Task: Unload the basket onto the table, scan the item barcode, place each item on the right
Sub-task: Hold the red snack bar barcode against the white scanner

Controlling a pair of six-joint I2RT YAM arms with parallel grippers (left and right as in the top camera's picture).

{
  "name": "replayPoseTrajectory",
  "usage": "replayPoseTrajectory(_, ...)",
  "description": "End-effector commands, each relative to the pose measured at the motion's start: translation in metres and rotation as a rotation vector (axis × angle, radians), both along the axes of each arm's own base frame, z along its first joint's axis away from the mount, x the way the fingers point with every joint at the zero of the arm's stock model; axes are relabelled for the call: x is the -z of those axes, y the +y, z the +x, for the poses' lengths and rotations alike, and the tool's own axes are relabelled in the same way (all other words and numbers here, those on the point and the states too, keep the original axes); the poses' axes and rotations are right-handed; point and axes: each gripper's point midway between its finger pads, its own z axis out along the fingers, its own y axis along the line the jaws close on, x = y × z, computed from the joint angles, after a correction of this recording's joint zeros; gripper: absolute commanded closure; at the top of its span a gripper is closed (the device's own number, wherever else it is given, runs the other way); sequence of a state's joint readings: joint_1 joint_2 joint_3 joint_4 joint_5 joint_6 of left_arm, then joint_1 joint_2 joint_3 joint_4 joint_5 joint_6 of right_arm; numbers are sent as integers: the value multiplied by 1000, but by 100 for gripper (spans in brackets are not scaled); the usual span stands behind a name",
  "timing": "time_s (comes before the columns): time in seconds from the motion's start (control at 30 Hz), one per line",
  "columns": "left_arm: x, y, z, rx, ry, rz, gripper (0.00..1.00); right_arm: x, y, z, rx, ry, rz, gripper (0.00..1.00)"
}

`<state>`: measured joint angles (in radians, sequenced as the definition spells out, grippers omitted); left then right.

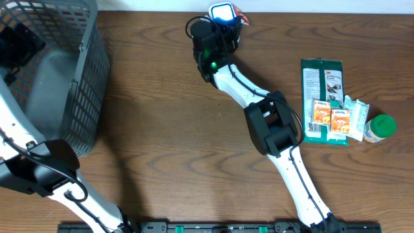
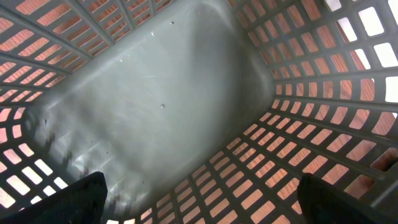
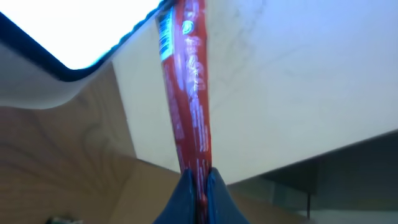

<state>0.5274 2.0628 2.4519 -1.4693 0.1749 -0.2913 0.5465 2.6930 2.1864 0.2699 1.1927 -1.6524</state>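
The thin red plastic packet point(image 3: 188, 93) stood pinched edge-on in the clamped right pincer point(image 3: 199, 186), rising just above its tips toward the glowing white scanner window point(image 3: 56, 31). Pickup looked done; the read itself was left. Whether the code faced the window could not be told, as the print was blurred. The left pincer point(image 2: 202, 208) hung wide and empty inside the grey mesh plastic basket point(image 2: 323, 93).
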Motion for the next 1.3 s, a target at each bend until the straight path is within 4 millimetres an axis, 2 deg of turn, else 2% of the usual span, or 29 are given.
replayPoseTrajectory(0.0, -14, -1, -3, -2, -30, 20, 2, 6, 8, 1, -38, 7, 56, 99)
replayPoseTrajectory(0.17, -14, -1, -3, -2, -30, 20, 2, 28, 12, 0, -75, 87, 73, 99)
replayPoseTrajectory(0.3, -14, -1, -3, -2, -30, 20, 2, 29, 16, 0, -87, 79, 92, 99)
replayPoseTrajectory(0.5, -14, -1, -3, -2, -30, 20, 2, 21, 33, 3, -138, 8, 172, 99)
replayPoseTrajectory(0.67, -14, -1, -3, -2, -29, 20, 2, 21, 44, 0, -156, 9, 173, 99)
replayPoseTrajectory(0.83, -14, -1, -3, -2, -30, 20, 2, 30, 45, -5, -153, 53, 154, 99)
replayPoseTrajectory(0.97, -14, -1, -3, -2, -29, 20, 2, 36, 50, -8, -146, 17, 250, 99)
replayPoseTrajectory(1.1, -14, -1, -3, -2, -29, 20, 2, 46, 54, -12, -163, 71, 237, 99)
replayPoseTrajectory(1.27, -14, -1, -3, -2, -29, 20, 2, 48, 54, -13, -156, 70, 253, 99)
